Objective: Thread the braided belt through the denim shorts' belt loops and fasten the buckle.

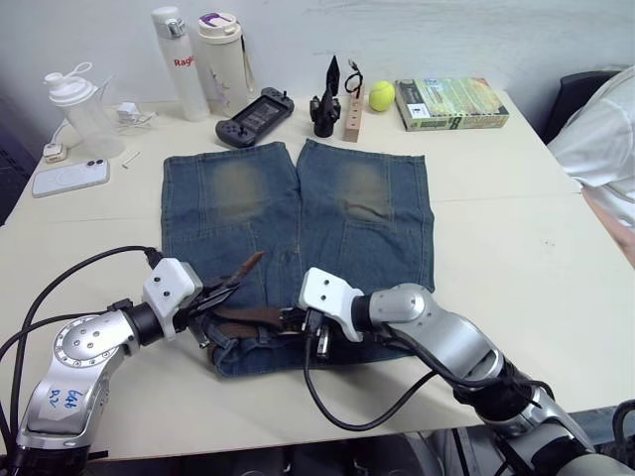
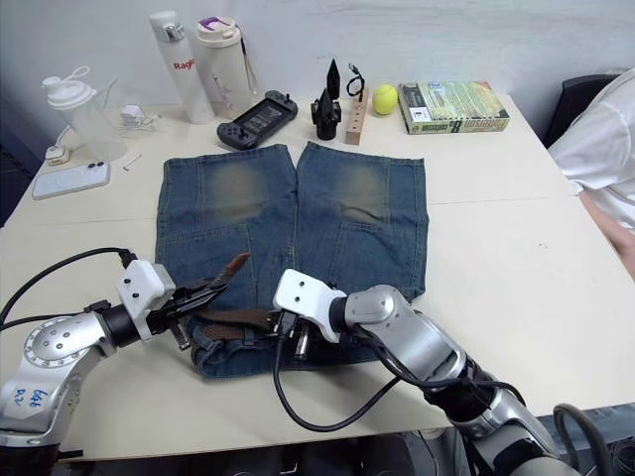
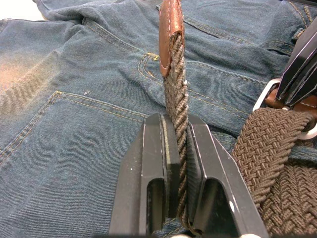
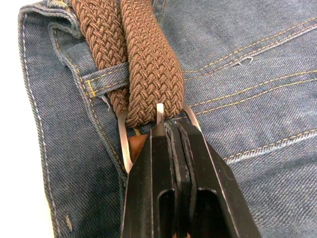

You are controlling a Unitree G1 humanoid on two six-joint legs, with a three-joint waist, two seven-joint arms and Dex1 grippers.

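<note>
While the shorts point(image 1: 298, 228) lie flat on the desk point(image 1: 516, 228) with the waistband toward the robot, the belt point(image 1: 253, 317) runs along that waistband, its long axis crosswise between the two arms. The left claw point(image 3: 176, 163) is clamped on the woven strap just below its leather tip point(image 3: 170, 25), which points up and away over the denim. The right claw point(image 4: 173, 134) is closed at the buckle point(image 4: 124, 148), seemingly pinching the leather behind its metal frame, with the prong lying over the braid and a belt loop point(image 4: 101, 79) just beside it. The tip lies to the left of the buckle, so the left arm is nearer and would carry it rightward. Red lettering on the white bottle point(image 1: 182, 61) starts "Rag"; the rest is hidden.
</note>
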